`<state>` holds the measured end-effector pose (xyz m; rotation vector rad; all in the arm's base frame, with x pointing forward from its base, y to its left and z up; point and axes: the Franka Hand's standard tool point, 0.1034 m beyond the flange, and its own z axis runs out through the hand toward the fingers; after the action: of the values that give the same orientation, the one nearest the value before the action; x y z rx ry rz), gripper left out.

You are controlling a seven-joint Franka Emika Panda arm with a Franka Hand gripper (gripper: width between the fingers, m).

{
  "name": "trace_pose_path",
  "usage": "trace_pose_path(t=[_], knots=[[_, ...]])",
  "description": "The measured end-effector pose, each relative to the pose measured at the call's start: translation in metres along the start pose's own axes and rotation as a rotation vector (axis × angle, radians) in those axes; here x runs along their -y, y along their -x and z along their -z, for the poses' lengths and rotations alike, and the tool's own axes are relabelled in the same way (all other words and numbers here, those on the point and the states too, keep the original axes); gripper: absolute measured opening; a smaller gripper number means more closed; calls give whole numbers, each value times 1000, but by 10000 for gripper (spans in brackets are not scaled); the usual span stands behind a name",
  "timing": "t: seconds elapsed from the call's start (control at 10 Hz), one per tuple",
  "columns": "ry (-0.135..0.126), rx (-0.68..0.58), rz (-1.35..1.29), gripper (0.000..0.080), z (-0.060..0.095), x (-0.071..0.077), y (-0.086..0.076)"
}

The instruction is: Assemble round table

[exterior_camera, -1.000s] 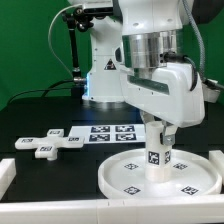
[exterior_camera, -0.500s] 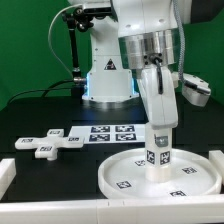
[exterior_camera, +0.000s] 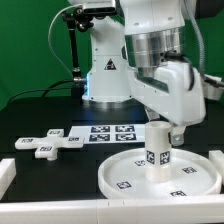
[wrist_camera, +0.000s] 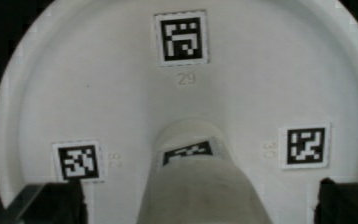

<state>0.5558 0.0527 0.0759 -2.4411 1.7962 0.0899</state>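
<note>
Now released, the gripper (wrist_camera: 197,198) has swung back, its fingers spread either side of the short cylinder leg (exterior_camera: 157,150) it clasped a moment ago, which stands upright mid round disc (exterior_camera: 120,180), likely resetting for another screwing turn.

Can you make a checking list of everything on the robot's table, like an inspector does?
Surface: black table, with white edge blocks at the front corners.
Job's things: leg stands upright in the middle of the round disc; cross-shaped piece lies apart, toward the exterior view's left.
Clutter: marker board lies flat behind the disc; nothing else seen.
Grippers: gripper is over the leg's top, a finger on each side with gaps showing, so it looks open.
Cables: black cable hangs beside the arm's base.
Surroundings: green backdrop.
</note>
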Motion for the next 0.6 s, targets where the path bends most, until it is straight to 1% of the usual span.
trace_pose_path(t=[0.5, 0.6], knots=[[5, 1, 13, 648, -3, -1, 3], [10, 3, 59, 648, -4, 0, 11]])
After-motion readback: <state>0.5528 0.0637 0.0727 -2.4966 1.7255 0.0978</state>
